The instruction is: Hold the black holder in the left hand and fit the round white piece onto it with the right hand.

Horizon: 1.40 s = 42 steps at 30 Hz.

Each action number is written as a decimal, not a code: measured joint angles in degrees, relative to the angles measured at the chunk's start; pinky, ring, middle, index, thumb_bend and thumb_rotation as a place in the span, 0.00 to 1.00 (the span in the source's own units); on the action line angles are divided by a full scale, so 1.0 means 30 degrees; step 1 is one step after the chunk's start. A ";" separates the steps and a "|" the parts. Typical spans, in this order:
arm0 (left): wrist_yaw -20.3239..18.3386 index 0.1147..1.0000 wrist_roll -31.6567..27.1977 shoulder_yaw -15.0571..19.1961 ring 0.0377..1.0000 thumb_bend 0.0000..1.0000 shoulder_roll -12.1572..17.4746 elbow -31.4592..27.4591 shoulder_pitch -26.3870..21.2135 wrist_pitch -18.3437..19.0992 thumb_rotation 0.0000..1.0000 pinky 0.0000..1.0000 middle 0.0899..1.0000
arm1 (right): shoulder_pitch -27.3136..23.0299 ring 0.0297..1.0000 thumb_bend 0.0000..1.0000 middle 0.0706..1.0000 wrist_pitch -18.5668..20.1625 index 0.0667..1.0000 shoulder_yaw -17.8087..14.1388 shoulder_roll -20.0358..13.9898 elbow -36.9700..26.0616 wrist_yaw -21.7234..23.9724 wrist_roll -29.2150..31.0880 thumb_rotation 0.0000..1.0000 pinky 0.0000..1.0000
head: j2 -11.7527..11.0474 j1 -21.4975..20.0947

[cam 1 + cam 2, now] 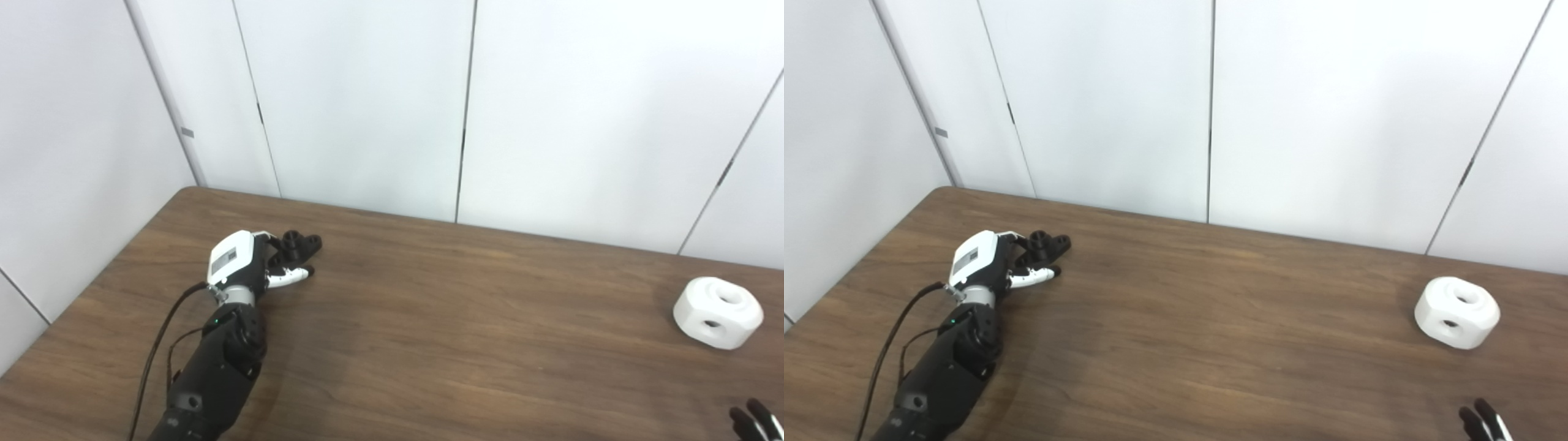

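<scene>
The black holder (301,244) is at the far left of the brown table (465,318), at table level. My left hand (248,260) is on it: the white thumb (293,277) lies just in front of the holder, the fingers close around its near end, and its far end sticks out past them. The round white piece (718,312), with a hole on top and one in its side, sits alone at the far right, also shown in the right eye view (1456,312). Only the dark fingertips (752,421) of my right hand show, at the bottom right corner, well short of the white piece.
White wall panels (367,104) stand close behind the table's back edge and along its left side. A black cable (160,334) runs along my left forearm. Bare tabletop lies between the holder and the white piece.
</scene>
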 measured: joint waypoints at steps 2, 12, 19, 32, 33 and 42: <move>0.0002 0.62 0.0001 -0.0061 0.92 0.83 0.0026 0.0021 -0.0070 0.0000 0.37 1.00 0.84 | 0.0022 0.98 0.53 0.94 0.0000 0.96 0.0002 0.0000 -0.0019 0.0001 0.0001 1.00 0.99 | 0.0030 -0.0029; 0.0146 0.57 -0.0141 -0.0062 0.89 0.83 0.0028 0.0092 -0.0170 -0.0005 0.32 1.00 0.81 | 0.0133 0.96 0.53 0.94 -0.0003 0.96 0.0008 0.0000 -0.0097 0.0004 -0.0016 1.00 0.98 | 0.0147 -0.0088; 0.0268 0.56 -0.0210 -0.0027 0.89 0.82 0.0026 0.0199 -0.0173 -0.0056 0.32 1.00 0.80 | 0.0199 0.97 0.52 0.94 0.0012 0.97 0.0018 0.0001 -0.0172 -0.0024 -0.0062 1.00 0.98 | 0.0176 -0.0117; 0.0488 0.53 -0.0611 0.0156 0.89 0.80 -0.0003 0.0397 -0.0216 -0.0236 0.24 1.00 0.79 | 0.0439 0.97 0.53 0.94 0.0141 0.97 0.0051 0.0005 -0.0497 -0.0108 -0.0070 1.00 0.97 | 0.0264 -0.0117; 0.0508 0.52 -0.0646 0.0157 0.89 0.79 -0.0006 0.0396 -0.0219 -0.0240 0.23 1.00 0.79 | 0.0438 0.97 0.53 0.94 0.0140 0.97 0.0044 0.0002 -0.0496 -0.0120 -0.0070 1.00 0.97 | 0.0264 -0.0117; 0.0842 0.42 -0.1090 0.0227 0.91 0.52 -0.0082 0.0451 -0.0280 -0.0355 0.07 1.00 0.79 | 0.0445 0.96 0.52 0.94 0.0148 0.96 0.0008 -0.0002 -0.0497 -0.0127 0.0010 1.00 0.96 | 0.0264 -0.0117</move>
